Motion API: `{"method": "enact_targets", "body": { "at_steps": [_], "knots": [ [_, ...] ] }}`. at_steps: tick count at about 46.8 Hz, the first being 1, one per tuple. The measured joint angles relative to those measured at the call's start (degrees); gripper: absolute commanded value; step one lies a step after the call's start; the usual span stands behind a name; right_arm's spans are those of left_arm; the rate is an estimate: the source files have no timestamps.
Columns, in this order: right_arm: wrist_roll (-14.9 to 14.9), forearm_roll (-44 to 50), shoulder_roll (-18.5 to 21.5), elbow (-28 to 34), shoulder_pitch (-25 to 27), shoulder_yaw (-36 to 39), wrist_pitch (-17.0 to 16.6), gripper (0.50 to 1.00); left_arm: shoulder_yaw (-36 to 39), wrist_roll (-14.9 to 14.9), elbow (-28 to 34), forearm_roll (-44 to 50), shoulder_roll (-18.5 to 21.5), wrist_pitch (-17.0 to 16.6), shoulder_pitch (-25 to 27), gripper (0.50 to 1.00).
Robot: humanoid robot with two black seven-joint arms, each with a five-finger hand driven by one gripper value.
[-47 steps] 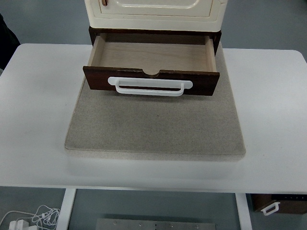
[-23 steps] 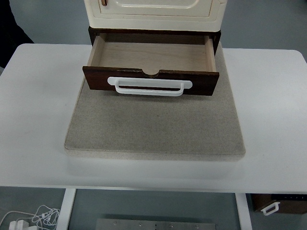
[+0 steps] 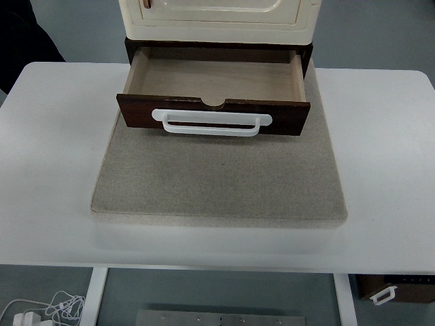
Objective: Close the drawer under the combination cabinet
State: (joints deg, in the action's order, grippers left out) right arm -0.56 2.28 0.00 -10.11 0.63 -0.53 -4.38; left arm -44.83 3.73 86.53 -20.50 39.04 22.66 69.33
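A cream cabinet (image 3: 217, 17) stands at the back of the table on a dark brown base. Its drawer (image 3: 213, 76) is pulled out toward me, showing a bare pale wood inside. The dark brown drawer front (image 3: 136, 112) carries a white bar handle (image 3: 212, 122). Neither of my hands is in view.
The cabinet sits on a grey stone-like mat (image 3: 217, 180) on the white table (image 3: 54, 149). A person's dark sleeve (image 3: 20, 41) shows at the top left. Below the table edge lie white cables (image 3: 41, 309) and another drawer front (image 3: 397, 288).
The dark sleeve at the top left has come further into the picture. The drawer and cabinet have not moved.
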Motion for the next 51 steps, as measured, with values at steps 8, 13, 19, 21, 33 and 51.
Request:
{"method": "enact_targets", "body": {
  "at_steps": [8,13,19,21,33,51],
  "knots": [
    [0.01,0.00,0.00,0.00,-0.01,0.00,0.00,0.952,4.08,-1.12,1.33,-3.84,-1.09,2.92,0.78,1.000],
    [0.01,0.00,0.00,0.00,-0.02,0.01,-0.01,0.952,5.84,-3.49,1.46,-7.11,-2.65,5.45,0.82,1.000],
    [0.01,0.00,0.00,0.00,-0.01,0.01,-0.02,0.952,7.82,-5.21,1.46,-11.67,-4.27,7.26,0.77,1.000],
    [-0.01,0.00,0.00,0.00,-0.01,0.00,-0.02,0.952,8.50,-5.54,1.46,-12.69,-4.65,8.52,0.75,1.000],
    [-0.06,0.00,0.00,0.00,-0.01,0.00,-0.02,0.952,9.71,-14.82,4.51,-13.59,-5.67,12.35,0.65,1.000],
    [0.01,-0.01,0.00,0.00,-0.01,0.01,-0.02,0.952,14.87,-24.24,5.26,-13.59,-6.96,12.35,0.75,1.000]
  ]
}}
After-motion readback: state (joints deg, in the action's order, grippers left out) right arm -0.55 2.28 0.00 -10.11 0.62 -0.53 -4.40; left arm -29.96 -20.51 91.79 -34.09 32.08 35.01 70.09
